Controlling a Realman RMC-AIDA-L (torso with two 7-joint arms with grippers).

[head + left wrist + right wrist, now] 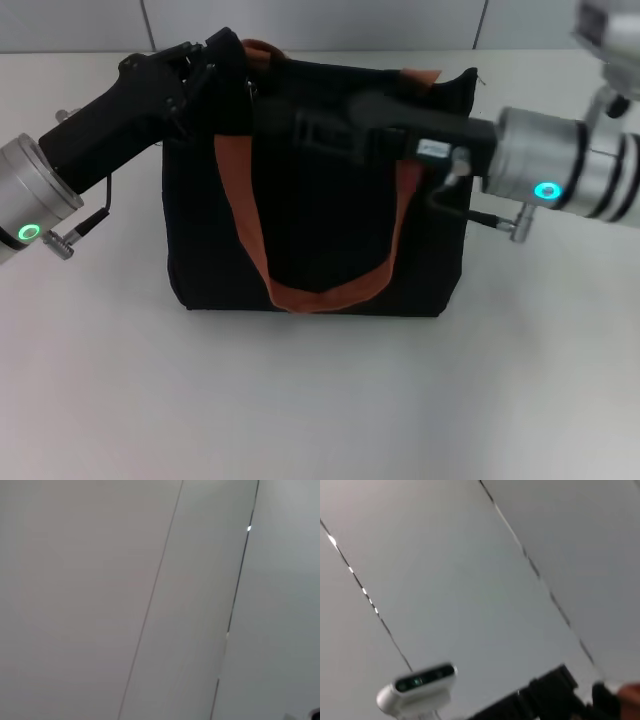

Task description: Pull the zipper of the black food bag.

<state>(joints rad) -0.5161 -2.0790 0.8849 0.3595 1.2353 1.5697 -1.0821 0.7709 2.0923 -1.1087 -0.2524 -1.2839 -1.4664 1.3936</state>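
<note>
From the head camera, the black food bag (320, 200) is standing upright near the far edge of the white tabletop (320, 400), its rust-brown straps (318, 292) hanging down its front. The left gripper (222, 52) is reaching in at the bag's top left corner and the right gripper (285, 122) is lying across its top edge; whether either is closed cannot be told, and the zipper is not visible. Both wrist cameras are showing mostly pale wall panels (100, 600), the right one also catching a white camera head (417, 687), a black gripper and a bit of rust-brown strap.
</note>
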